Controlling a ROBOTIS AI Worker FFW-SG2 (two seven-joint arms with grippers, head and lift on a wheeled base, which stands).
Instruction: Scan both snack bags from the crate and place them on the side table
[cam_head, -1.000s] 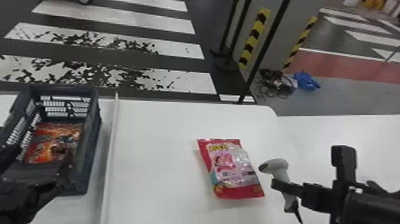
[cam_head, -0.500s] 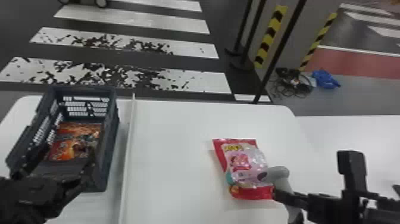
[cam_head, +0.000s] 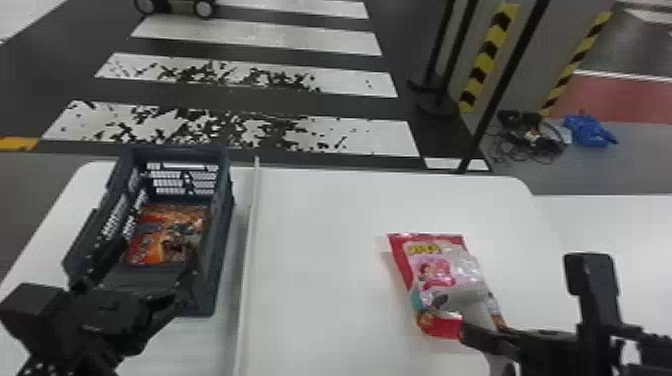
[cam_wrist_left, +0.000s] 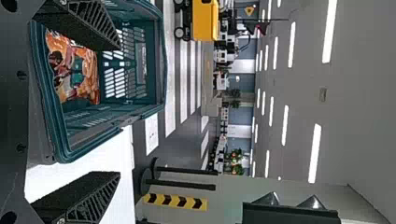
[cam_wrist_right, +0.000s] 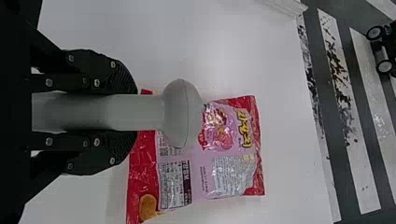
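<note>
Since the earlier frames, the crate (cam_head: 223, 240) and the red-and-pink snack bag (cam_head: 440, 270) have both slid rightward across my head view, as has my left gripper (cam_head: 157, 250). My right gripper (cam_head: 487, 336) has carried the grey scanner (cam_head: 472, 302) from just beside that bag to a spot over it.

The largest thing before me is the striped floor (cam_head: 260, 37) beyond the furniture. Nearer is my white table (cam_head: 320, 250), with another white tabletop (cam_head: 625, 220) at its right. A thin raised strip (cam_head: 247, 240) runs away from me along the table, between the crate and the red-and-pink bag.

The crate stands on the left part of the table, with an orange snack bag (cam_head: 170, 232) lying flat inside it. I have my left gripper at the crate's near end, its two fingers spread well apart with nothing between them.

The red-and-pink bag lies flat on the right part of the table, well apart from the crate. With my right gripper I am pinching the scanner by its handle, one finger closed on each side. The scanner's rounded head hangs over the bag; whether they touch, I cannot tell.

Farther off, to the right on the floor, lie tangled cables (cam_head: 537, 140) and a smaller blue bundle (cam_head: 587, 131) just beside them.
</note>
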